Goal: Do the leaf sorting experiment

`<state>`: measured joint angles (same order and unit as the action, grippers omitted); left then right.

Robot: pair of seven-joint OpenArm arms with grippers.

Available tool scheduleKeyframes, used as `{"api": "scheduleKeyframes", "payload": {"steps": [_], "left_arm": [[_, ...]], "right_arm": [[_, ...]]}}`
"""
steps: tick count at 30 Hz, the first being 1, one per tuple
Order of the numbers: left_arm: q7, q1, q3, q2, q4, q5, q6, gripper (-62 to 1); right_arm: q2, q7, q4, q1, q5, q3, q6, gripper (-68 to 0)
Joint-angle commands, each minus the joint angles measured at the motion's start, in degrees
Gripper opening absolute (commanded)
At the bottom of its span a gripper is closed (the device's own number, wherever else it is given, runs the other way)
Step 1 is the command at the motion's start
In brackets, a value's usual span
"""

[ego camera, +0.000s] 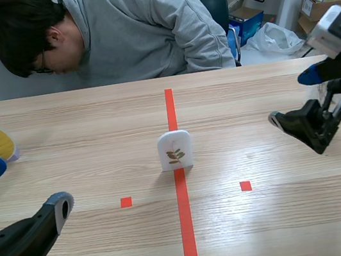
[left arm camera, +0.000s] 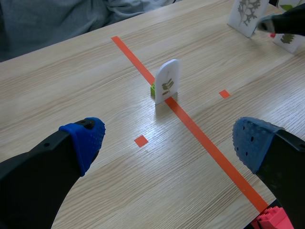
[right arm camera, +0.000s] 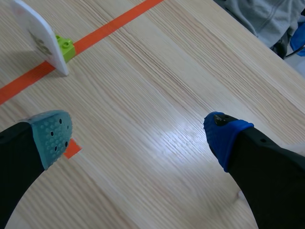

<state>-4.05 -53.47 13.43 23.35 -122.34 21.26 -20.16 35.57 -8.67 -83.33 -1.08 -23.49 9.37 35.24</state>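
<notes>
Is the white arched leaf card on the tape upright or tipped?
Upright: white arched leaf card stands on edge, green block at its base.

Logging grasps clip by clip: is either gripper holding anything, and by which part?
Nothing is held. The left gripper and right gripper are both open over bare table; the leaf card stands untouched.

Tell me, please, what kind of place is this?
Likely a lab or office room: a wooden table with orange tape marks, a person seated across it, cardboard boxes behind.
</notes>
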Motion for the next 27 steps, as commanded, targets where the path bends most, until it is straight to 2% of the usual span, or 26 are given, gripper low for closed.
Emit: {"api": "scheduleKeyframes", "payload": {"steps": [1, 3, 8, 13, 19, 27], "left_arm": [[1.01, 0.17, 0.15, -0.55, -0.07, 0.42, -0.11, -3.7], [1.01, 0.17, 0.15, -1.66, -0.07, 0.42, -0.13, -3.7], [1.01, 0.17, 0.15, -4.07, -0.07, 0.42, -0.13, -3.7], [0.98, 0.17, 0.15, -5.11, -0.07, 0.44, -0.15, -3.7], [1.01, 0.17, 0.15, -5.25, -0.09, 0.44, -0.15, -3.7], [1.22, 0.17, 0.15, -5.25, -0.09, 0.44, -0.15, -3.7]], "right_arm": [[-0.68, 2.05, 1.88, 4.48, 0.59, 2.45, 0.94, -11.2], [-2.16, 3.37, 6.62, 9.44, 2.58, 7.06, 2.14, -11.2], [-8.2, 5.86, 17.51, 19.58, 8.11, 17.35, 2.29, -11.2], [-14.93, 7.96, 26.1, 26.08, 12.83, 25.0, 2.29, -11.2], [-20.68, 10.23, 33.73, 29.49, 15.17, 28.83, 2.05, -11.2], [-25.94, 12.76, 38.93, 29.81, 19.74, 29.03, 1.88, -11.3]]}}
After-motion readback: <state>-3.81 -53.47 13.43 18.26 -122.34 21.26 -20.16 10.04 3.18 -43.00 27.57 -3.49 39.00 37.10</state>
